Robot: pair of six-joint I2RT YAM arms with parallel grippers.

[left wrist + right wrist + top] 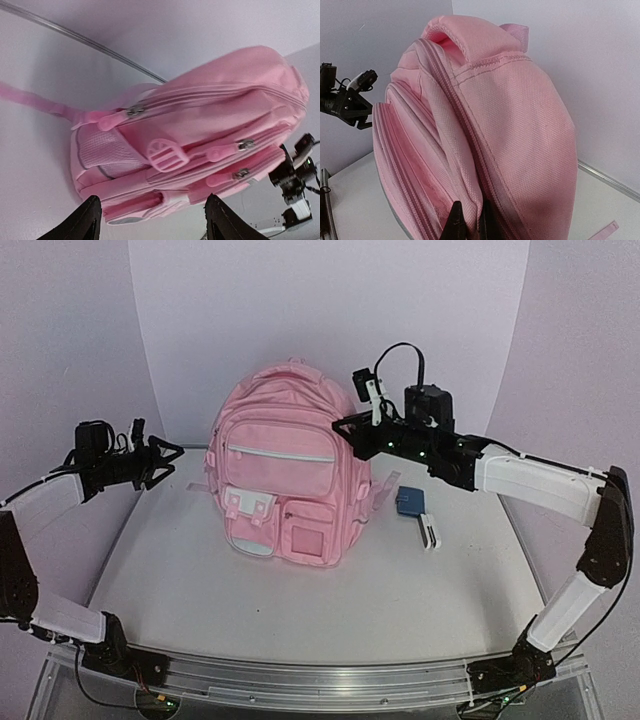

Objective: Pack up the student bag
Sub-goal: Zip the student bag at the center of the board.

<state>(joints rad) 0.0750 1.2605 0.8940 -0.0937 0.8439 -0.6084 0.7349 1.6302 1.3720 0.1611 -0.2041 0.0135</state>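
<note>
The student bag [285,475], a large pink backpack, stands upright in the middle of the table with its front pockets facing me. My right gripper [346,426] is at its upper right side, shut on a fold of pink fabric [470,200] beside the main zip line. In the right wrist view the two dark fingertips [456,222] pinch that fold. My left gripper [172,458] hovers left of the bag, apart from it and open. In the left wrist view the bag's side [200,135] fills the frame, and nothing lies between the spread fingertips [92,220].
A blue flat item [410,502] and a small white item [430,533] lie on the table right of the bag. A loose pink strap [35,100] trails from the bag. White curved walls close in the back and sides.
</note>
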